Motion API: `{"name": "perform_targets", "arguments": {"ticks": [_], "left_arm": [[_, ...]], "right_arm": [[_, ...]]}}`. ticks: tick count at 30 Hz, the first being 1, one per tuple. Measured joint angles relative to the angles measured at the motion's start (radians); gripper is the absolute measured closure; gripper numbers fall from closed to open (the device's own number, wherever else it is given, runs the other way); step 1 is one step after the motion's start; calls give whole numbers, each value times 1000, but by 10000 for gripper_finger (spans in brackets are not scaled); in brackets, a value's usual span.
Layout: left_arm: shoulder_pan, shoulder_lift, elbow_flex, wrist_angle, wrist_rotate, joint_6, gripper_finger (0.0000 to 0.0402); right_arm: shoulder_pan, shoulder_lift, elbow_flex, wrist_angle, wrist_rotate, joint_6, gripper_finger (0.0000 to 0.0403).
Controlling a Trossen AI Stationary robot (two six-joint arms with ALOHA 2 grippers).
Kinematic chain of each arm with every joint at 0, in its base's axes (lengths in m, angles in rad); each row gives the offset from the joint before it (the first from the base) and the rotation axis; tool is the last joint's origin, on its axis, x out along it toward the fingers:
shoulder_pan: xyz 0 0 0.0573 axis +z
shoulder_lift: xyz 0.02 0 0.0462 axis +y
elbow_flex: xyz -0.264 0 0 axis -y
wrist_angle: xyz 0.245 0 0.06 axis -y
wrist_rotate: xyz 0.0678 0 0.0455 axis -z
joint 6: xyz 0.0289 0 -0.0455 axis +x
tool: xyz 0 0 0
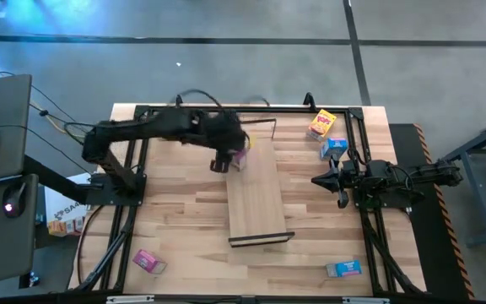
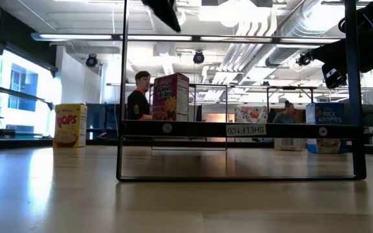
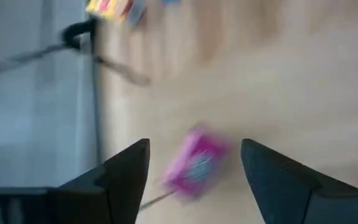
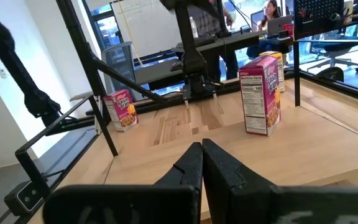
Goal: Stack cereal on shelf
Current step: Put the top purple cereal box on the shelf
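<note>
Counter point(image 1: 184, 211) of butcher-block wood, seen from above, L to R:

Pink box point(image 1: 148, 261) stands upright near front-left corner, well apart from everything else.

Left gripper point(image 1: 229, 160) reaches in from left side, over far end of shelf point(image 1: 256, 198). Fingers point(image 3: 126, 171) spread open, nothing between them. Second pink box point(image 1: 240, 157) stands on shelf's far-left edge, just beside/below the gripper; wrist view shows it in the gap but apart from both fingers (blurred). Low view has it upright on the plank point(image 2: 171, 96).

Shelf runs front-to-back mid-counter, black frame at each end.

Yellow box point(image 1: 322, 123) at far right, near back edge. Blue box point(image 1: 334, 147) just in front of it, near but not clearly touching. Another blue box point(image 1: 344, 268) lies flat at front-right.

Right gripper point(image 1: 321, 180) waits at right side, level w/ mid-shelf, pointing toward it; fingers point(image 4: 188, 168) closed together, empty.

Person point(image 2: 138, 96) visible in room beyond.
</note>
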Motion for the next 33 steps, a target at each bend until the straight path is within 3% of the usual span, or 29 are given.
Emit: {"name": "perform_targets", "arguments": {"ticks": [2,6,9,12,15,19,25,30,33], "left_arm": [[12,-88,-92,121,89,-149,176],[-44,-281,-394,501,70,-354,238],[-123,-380,-659,796,-44,-514,307],[-203,-397,-880,1079,-176,-679,380],[-283,-348,-1011,1301,-310,-832,390],[-351,-216,-1043,1335,-478,-905,399],[-366,-19,-1029,1361,-533,-976,401],[-365,-5,-1029,1157,-669,-1256,401],[-347,-10,-1030,1081,-743,-1343,401]], "right_arm": [[0,-1,0,0,0,0,402],[0,0,0,0,0,0,402],[0,0,0,0,0,0,402],[0,0,0,0,0,0,402],[0,1,0,0,0,0,402],[0,9,0,0,0,0,402],[0,13,0,0,0,0,402],[0,12,0,0,0,0,402],[0,12,0,0,0,0,402]]}}
